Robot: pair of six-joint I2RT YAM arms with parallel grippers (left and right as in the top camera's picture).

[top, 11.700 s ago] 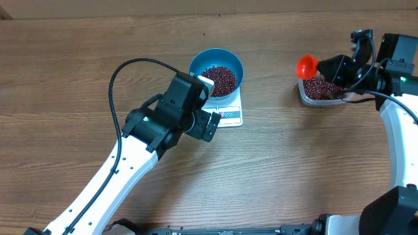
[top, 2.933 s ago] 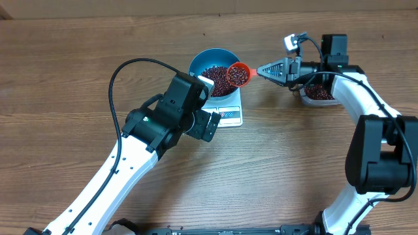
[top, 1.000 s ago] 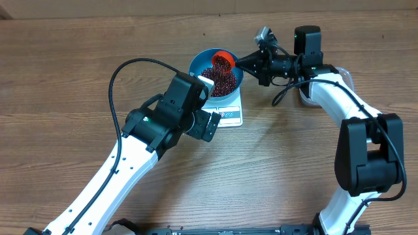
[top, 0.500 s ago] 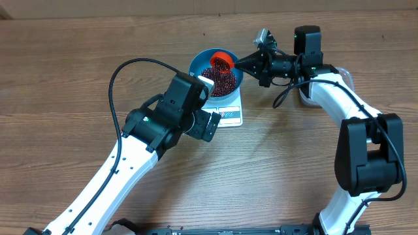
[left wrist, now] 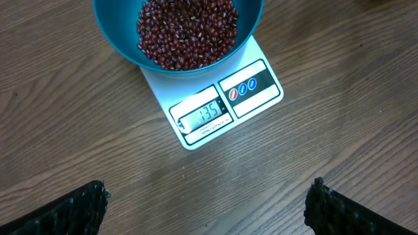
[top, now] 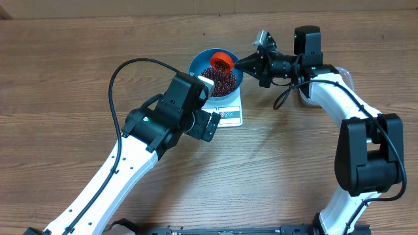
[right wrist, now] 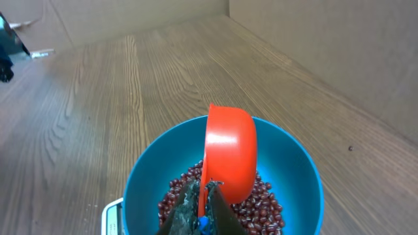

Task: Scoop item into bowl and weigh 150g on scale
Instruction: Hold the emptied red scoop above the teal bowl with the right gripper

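Note:
The blue bowl (top: 193, 68) stands on the white scale (top: 231, 117) and holds a heap of dark red beans (top: 221, 81). My right gripper (top: 239, 63) is shut on the handle of an orange scoop (top: 223, 61), which is tipped on its side over the bowl's far half. In the right wrist view the scoop (right wrist: 228, 153) hangs just above the beans (right wrist: 264, 199) inside the bowl (right wrist: 302, 171). My left gripper (left wrist: 208, 189) hovers open above bare table in front of the scale (left wrist: 258, 98), whose display (left wrist: 206, 112) reads 135.
A clear plastic tub (top: 302, 95) sits to the right of the scale, mostly hidden under my right arm. The left arm's black cable (top: 124, 72) loops over the table to the left of the bowl. A cardboard wall (right wrist: 326, 39) runs along the table's far edge.
Within the last few seconds my right gripper carried the filled scoop from the tub to the bowl and tipped it. In the last second it barely shifted. The left arm stayed still.

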